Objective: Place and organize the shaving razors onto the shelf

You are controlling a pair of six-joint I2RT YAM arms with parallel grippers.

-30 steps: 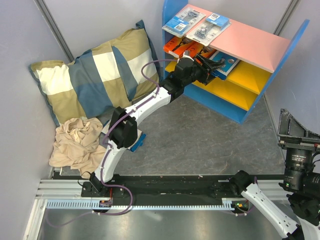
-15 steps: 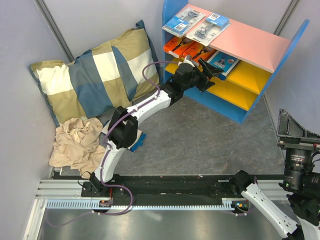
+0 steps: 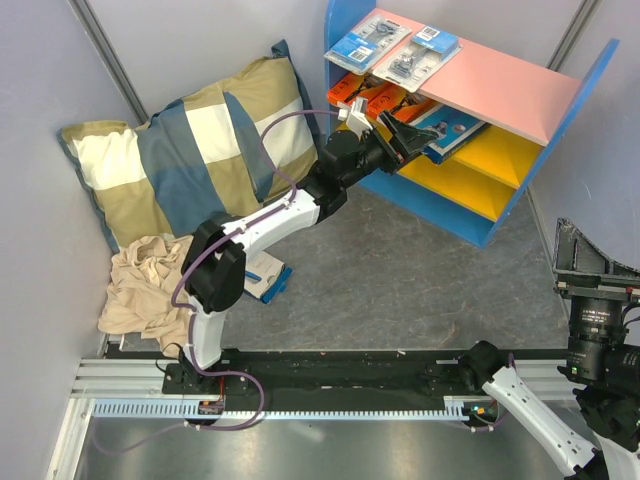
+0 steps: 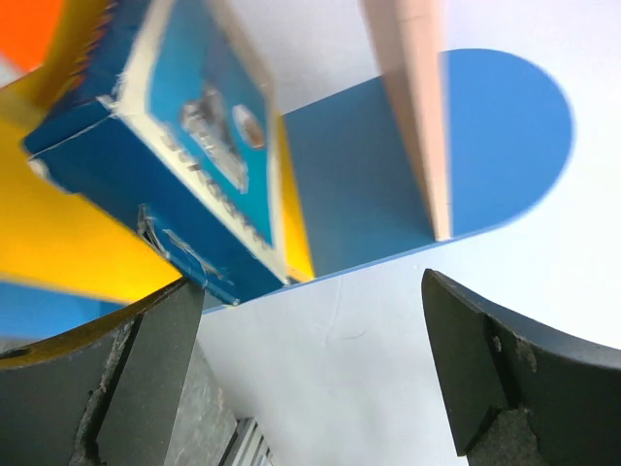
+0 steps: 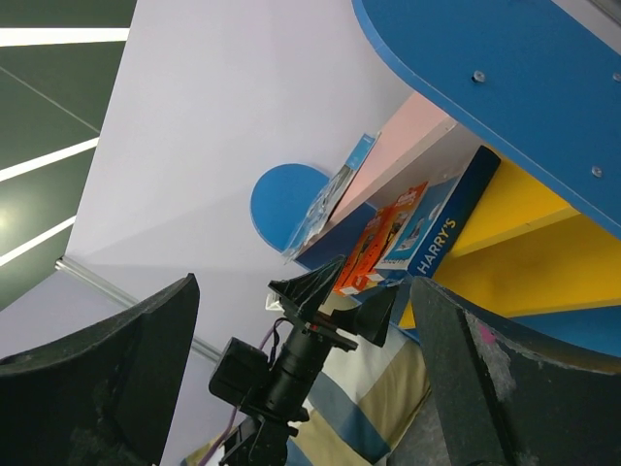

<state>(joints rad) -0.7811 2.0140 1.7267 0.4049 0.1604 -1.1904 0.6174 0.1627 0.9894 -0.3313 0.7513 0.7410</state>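
Note:
The shelf (image 3: 575,95) stands at the back right, and its blue side panel (image 4: 417,165) also shows in the left wrist view. Two clear blister razor packs (image 3: 368,40) lie on the pink top board. Orange razor boxes (image 3: 352,95) and a blue razor box (image 3: 447,128) rest on the upper yellow board. My left gripper (image 3: 392,135) hovers open just in front of that board, holding nothing. Close by at the right sits the blue box (image 4: 194,126). My right gripper (image 5: 303,286) is open and empty, far off at the near right.
A plaid pillow (image 3: 200,150) leans in the back left corner, with a crumpled beige cloth (image 3: 155,285) in front of it. A blue and white pack (image 3: 268,278) lies on the grey floor under the left arm. Grey walls close in both sides.
My left gripper opened and let go of the blue box on the yellow board. It then moved only a little and is still close to the shelf. The right arm has not moved.

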